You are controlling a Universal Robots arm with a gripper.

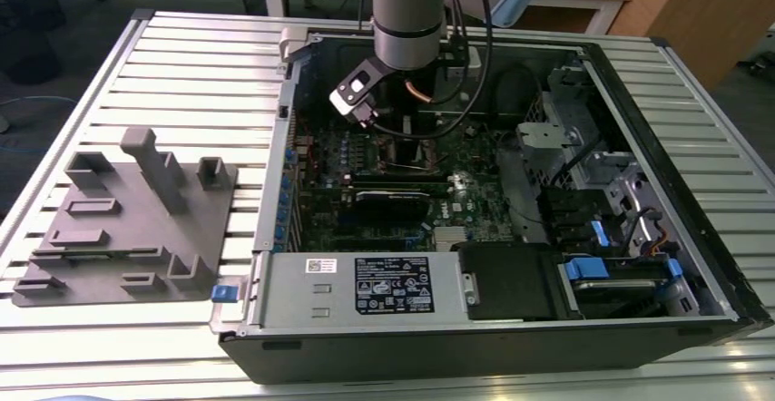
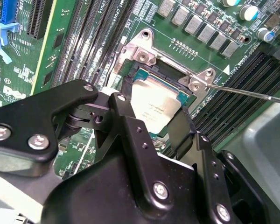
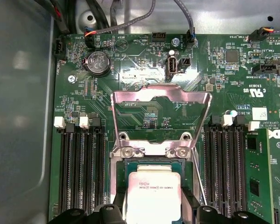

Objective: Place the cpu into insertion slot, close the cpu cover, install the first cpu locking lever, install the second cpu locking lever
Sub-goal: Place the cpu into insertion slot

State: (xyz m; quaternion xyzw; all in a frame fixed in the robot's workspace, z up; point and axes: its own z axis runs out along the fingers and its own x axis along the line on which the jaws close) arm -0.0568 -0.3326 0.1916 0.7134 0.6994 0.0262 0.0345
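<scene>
One cpu (image 2: 155,105) sits clamped in my hand (image 2: 154,127), insertion slot (image 2: 164,70) right beneath; I'd seat it level.

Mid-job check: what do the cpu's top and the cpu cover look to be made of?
The cpu: its top looks like metal with a matte silvery-grey finish, judging by the soft, even sheen. The cpu cover: apparently thin stamped sheet metal, bare and shiny, since it catches bright highlights along its flat bars. Which alloy cannot be told.
</scene>
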